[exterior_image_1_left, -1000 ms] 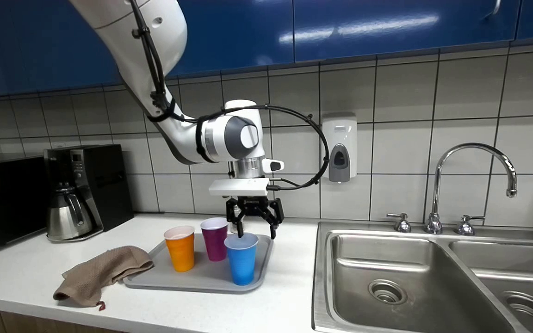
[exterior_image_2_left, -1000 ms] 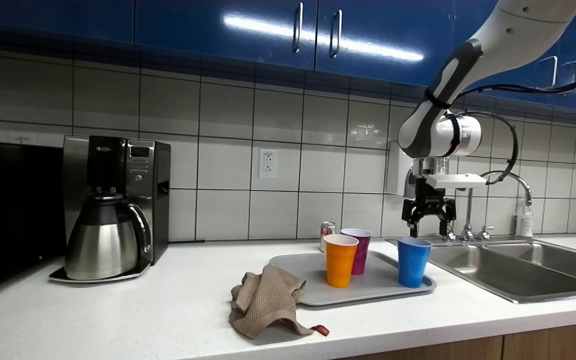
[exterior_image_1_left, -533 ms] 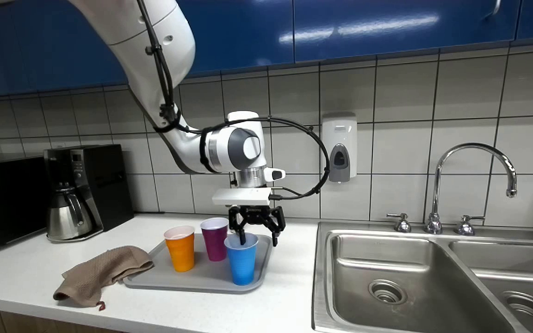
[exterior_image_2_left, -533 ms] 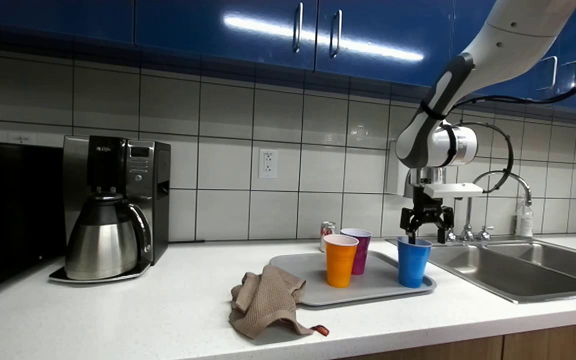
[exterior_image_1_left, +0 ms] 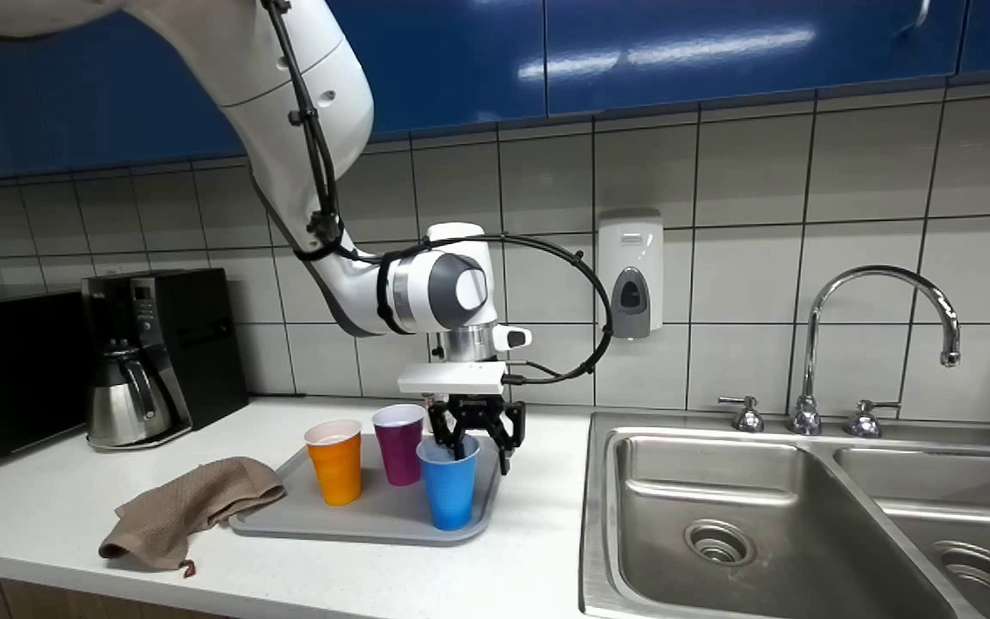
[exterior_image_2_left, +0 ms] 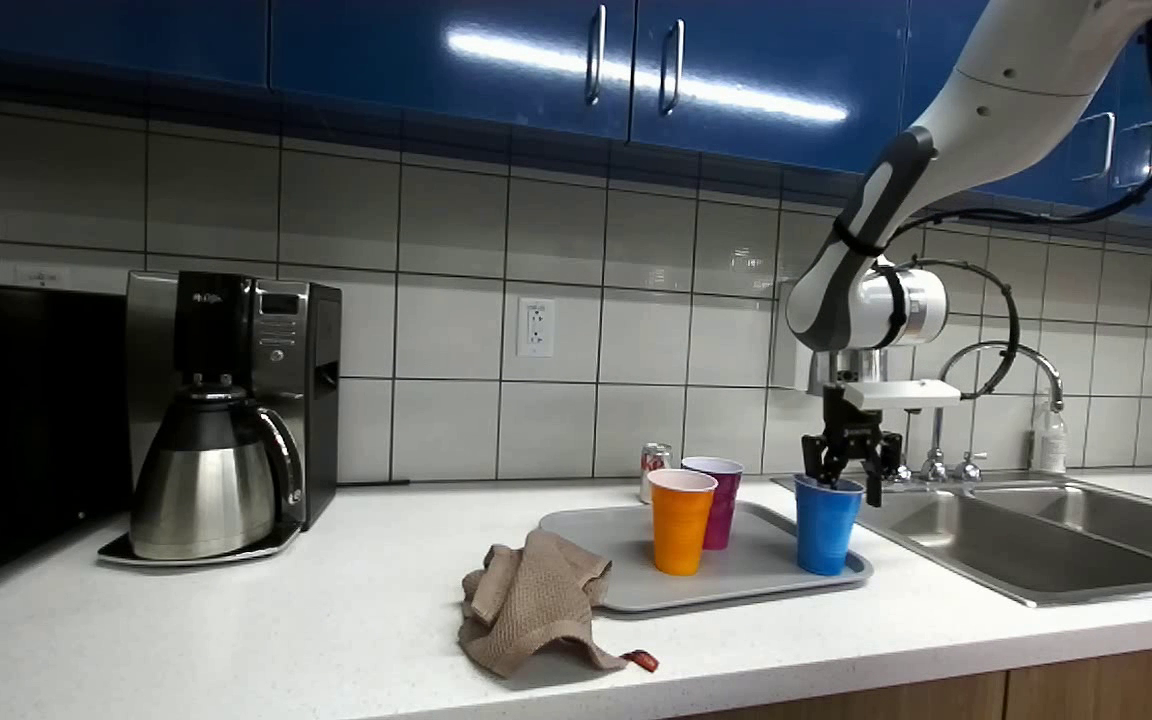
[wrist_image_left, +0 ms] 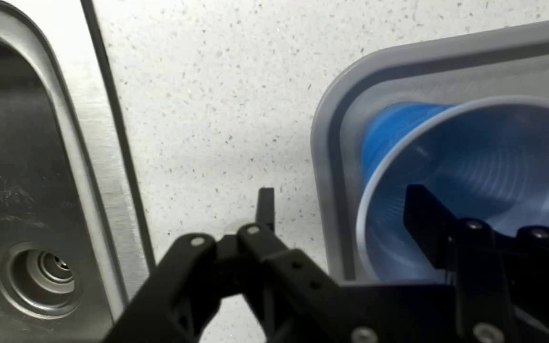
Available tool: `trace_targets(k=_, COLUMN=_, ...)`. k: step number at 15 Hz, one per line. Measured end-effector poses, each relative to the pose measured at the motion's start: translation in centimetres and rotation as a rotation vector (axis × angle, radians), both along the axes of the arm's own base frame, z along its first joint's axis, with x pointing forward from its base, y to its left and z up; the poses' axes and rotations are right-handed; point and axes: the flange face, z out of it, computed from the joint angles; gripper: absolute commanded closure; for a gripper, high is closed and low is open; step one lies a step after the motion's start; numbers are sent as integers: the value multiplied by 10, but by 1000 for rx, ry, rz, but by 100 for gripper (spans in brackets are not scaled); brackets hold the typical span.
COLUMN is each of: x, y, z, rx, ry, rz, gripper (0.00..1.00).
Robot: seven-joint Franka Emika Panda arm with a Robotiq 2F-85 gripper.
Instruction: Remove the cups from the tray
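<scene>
the gripper (wrist_image_left: pixel 341 193) is holding its two fingers (wrist_image_left: pixel 422 216) well apart, one is poking inside the blue cup (exterior_image_2_left: pixel 826 530), one is hanging outside, blue cup, orange cup (exterior_image_2_left: pixel 681 525) and purple cup (exterior_image_2_left: pixel 725 505) are standing on the gray tray (exterior_image_2_left: pixel 756 572)

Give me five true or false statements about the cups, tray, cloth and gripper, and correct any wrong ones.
1. The orange cup and purple cup stand on the tray. True.
2. The purple cup lies on its side. False: it stands upright.
3. The blue cup is the cup nearest the sink. True.
4. The brown cloth lies at the tray's end away from the sink. True.
5. The jaws are shut on the blue cup. False: the gripper is open, one finger inside the cup, the other outside.
</scene>
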Motion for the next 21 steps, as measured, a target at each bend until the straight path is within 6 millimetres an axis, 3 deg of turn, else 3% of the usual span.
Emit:
trace_targets(k=5, x=2, y=-1, z=0, rx=1, ry=-2, rz=-3, gripper=97)
trace_targets(k=6, x=2, y=-1, z=0, rx=1, ry=-3, rz=-4, gripper=100)
trace_targets(k=15, x=8, y=1, z=8, rx=18, ry=-26, rz=-20, gripper=99)
trace_targets(k=21, x=13, y=1, z=40, rx=40, ry=-96, rz=-47, gripper=99)
